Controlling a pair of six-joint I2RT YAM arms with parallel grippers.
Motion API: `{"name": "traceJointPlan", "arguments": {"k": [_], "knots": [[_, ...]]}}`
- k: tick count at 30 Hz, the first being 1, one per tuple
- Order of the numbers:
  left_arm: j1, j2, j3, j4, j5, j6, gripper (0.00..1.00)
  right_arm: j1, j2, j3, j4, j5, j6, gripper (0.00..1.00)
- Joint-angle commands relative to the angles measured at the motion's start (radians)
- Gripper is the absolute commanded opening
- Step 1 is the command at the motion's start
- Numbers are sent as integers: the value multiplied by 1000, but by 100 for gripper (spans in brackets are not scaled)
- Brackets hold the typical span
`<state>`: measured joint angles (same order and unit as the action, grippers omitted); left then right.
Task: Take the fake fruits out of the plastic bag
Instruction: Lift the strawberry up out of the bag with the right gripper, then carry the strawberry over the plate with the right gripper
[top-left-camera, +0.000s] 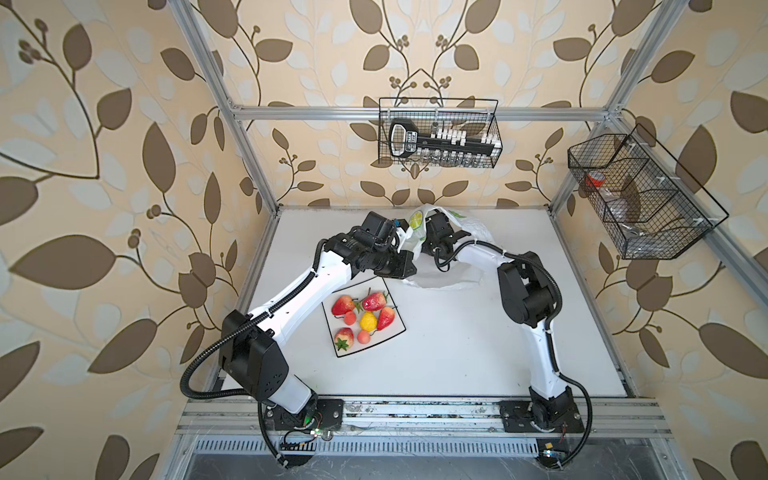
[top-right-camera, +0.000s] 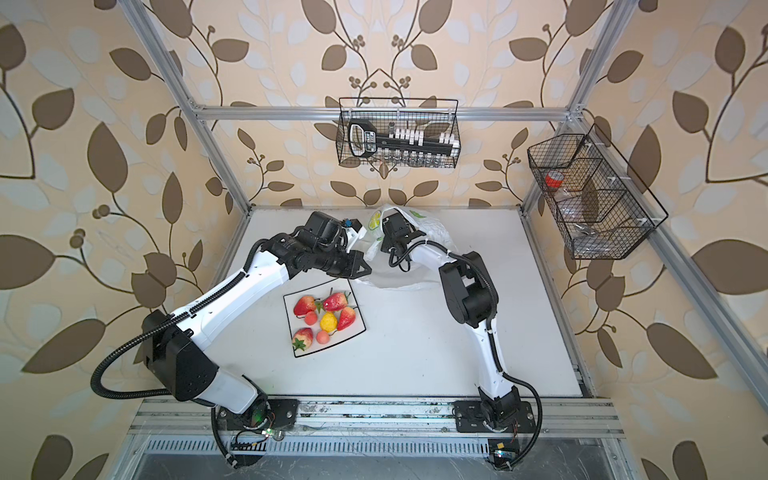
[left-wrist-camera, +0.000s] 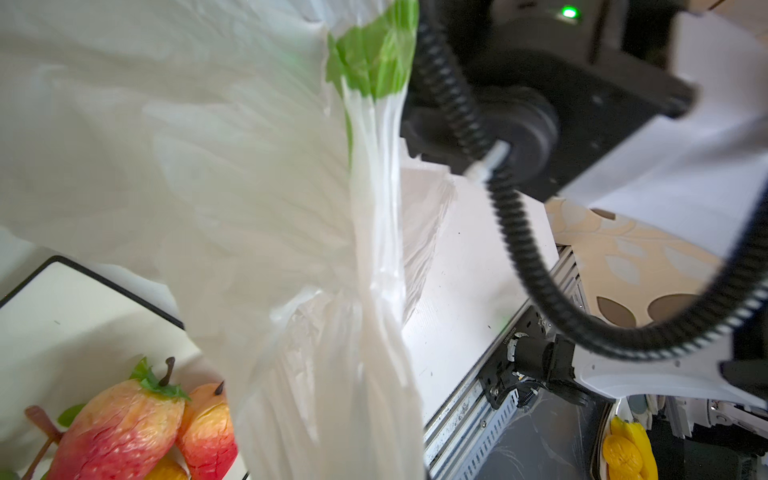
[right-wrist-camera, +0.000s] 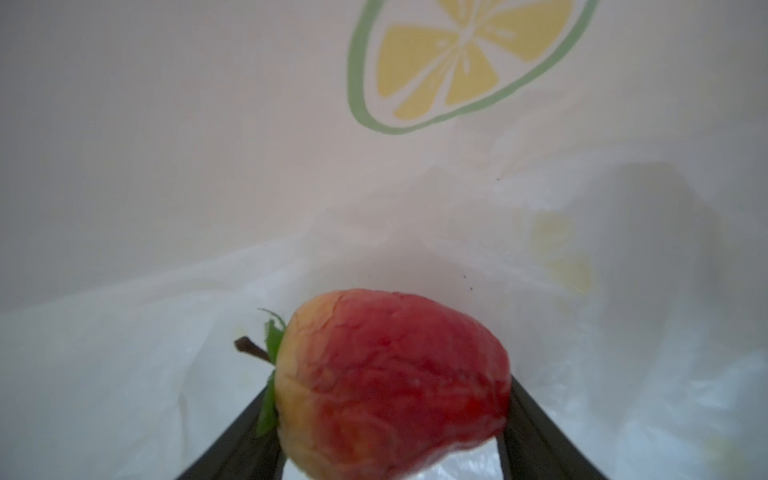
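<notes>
— Lying crosswise, is it?
— Yes. The strawberry (right-wrist-camera: 390, 382) sits inside the plastic bag (right-wrist-camera: 166, 166), its long axis spanning the right fingers (right-wrist-camera: 536, 424), which clasp it cap to tip.
— And the arms?
— The right arm (top-left-camera: 478, 253) is elbow-bent and reaches into the bag. The left fingers (top-right-camera: 357, 240) are pinched tight on its rim and hold it up.

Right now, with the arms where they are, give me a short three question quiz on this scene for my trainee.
1. Count: how many strawberries lie on the plate?
2. True or false: the plastic bag is empty.
3. What sits between the fingers of the right gripper? A) yellow pear B) strawberry C) round orange fruit
Key: 1. four; 2. false; 3. B
</notes>
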<state>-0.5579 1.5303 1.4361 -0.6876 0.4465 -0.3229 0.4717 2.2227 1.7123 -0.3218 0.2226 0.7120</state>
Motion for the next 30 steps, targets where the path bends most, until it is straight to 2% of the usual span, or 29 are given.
{"name": "traceJointPlan", "arguments": {"k": [1,6,15,25,28,30], "knots": [[-10,-24,19,6,-33,-23,0,20,-128,-94,61,-42,-33,64],[-9,-35,16,38,-64,-35,0,42,-292,-309,98,-66,-105,64],[-5,-12,38,72,-120,-61,0,58,-607,-586,92,-94,-193,64],[-4,32,51,99,-88,-67,0,74,-944,-762,80,-183,-242,65],[0,52,70,85,-72,-67,0,124,-1020,-787,66,-192,-289,65],[1,59,80,82,-65,-67,0,190,-1077,-798,59,-148,-322,65]]}}
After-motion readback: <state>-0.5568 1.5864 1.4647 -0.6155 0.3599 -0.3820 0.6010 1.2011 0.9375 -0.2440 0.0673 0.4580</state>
